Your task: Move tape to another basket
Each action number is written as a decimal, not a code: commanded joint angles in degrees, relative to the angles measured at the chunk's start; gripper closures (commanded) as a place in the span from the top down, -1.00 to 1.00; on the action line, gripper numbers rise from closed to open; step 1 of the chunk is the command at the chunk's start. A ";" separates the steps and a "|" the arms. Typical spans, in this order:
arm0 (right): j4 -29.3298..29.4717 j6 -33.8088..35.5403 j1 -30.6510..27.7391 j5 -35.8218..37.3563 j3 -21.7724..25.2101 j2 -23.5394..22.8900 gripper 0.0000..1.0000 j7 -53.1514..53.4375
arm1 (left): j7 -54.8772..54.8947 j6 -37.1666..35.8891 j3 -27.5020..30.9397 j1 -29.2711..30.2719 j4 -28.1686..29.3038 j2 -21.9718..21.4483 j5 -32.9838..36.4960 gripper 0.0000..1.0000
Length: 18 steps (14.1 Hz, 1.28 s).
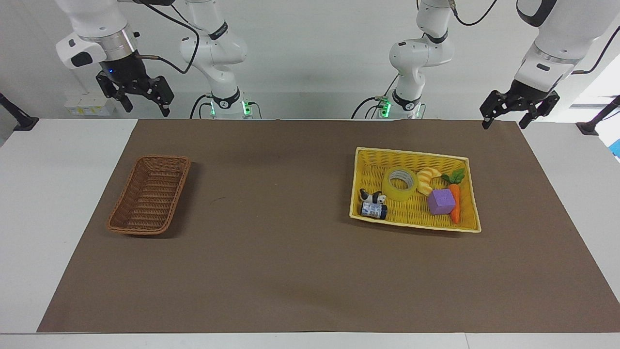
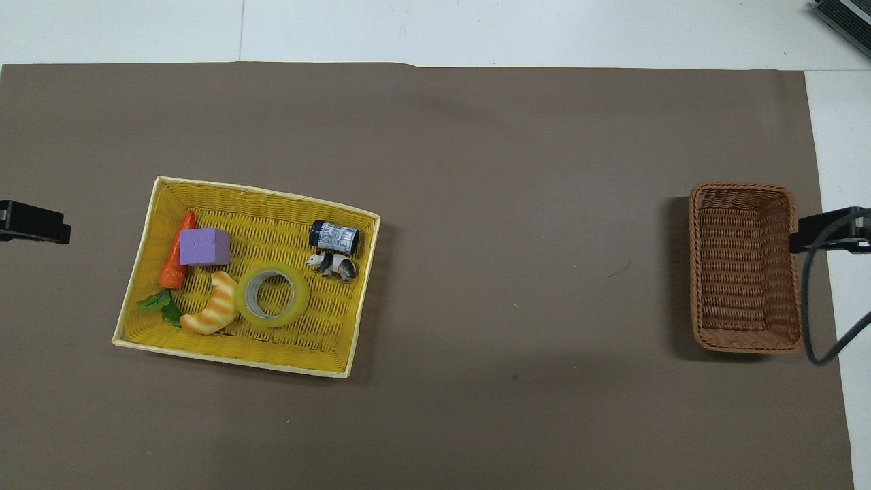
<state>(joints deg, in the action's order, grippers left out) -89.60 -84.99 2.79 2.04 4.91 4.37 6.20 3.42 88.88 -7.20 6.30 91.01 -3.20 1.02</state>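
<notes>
Tape (image 1: 400,184) lies flat in the yellow basket (image 1: 469,194), touching the croissant (image 1: 428,180), panda (image 1: 372,197) near; brown basket (image 1: 150,194) sits well apart; left end effector (image 1: 519,110) and right end effector (image 1: 137,94) hang raised, fingers apart — a careless descent could nudge the croissant, or snag the wicker rim.

Both arms wait raised, bent at the elbow, wrists angled downward. The left gripper (image 1: 519,112) hangs high over its own end of the table, jaws spread wide and holding nothing. The right gripper (image 1: 136,96) hangs likewise over its end, jaws apart and bare.
</notes>
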 commanded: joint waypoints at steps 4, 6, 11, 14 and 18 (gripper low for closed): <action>-0.58 0.00 -0.50 -0.19 -0.34 0.81 1.00 0.30 | 0.36 -0.03 -0.54 0.73 -0.30 -0.05 0.12 1.00; -0.58 0.00 -0.50 -0.19 -0.34 0.81 1.00 0.30 | 0.36 -0.03 -0.54 0.73 -0.30 -0.05 0.12 1.00; -0.58 -0.09 -0.50 -0.19 -0.34 0.81 1.00 0.30 | 0.28 0.06 -0.54 0.73 -0.22 -0.05 0.12 1.00; -0.58 0.00 -0.50 -0.10 -0.34 0.81 1.00 0.30 | 0.28 0.06 -0.54 0.73 -0.22 -0.05 0.12 1.00; -0.58 0.00 -0.50 -0.10 -0.34 0.81 1.00 0.30 | 0.36 -0.03 -0.54 0.73 -0.22 -0.05 0.12 1.00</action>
<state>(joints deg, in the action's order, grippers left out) -89.60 -84.99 2.79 2.04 4.91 4.37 6.20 3.41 88.92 -7.20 6.30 91.01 -3.20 1.02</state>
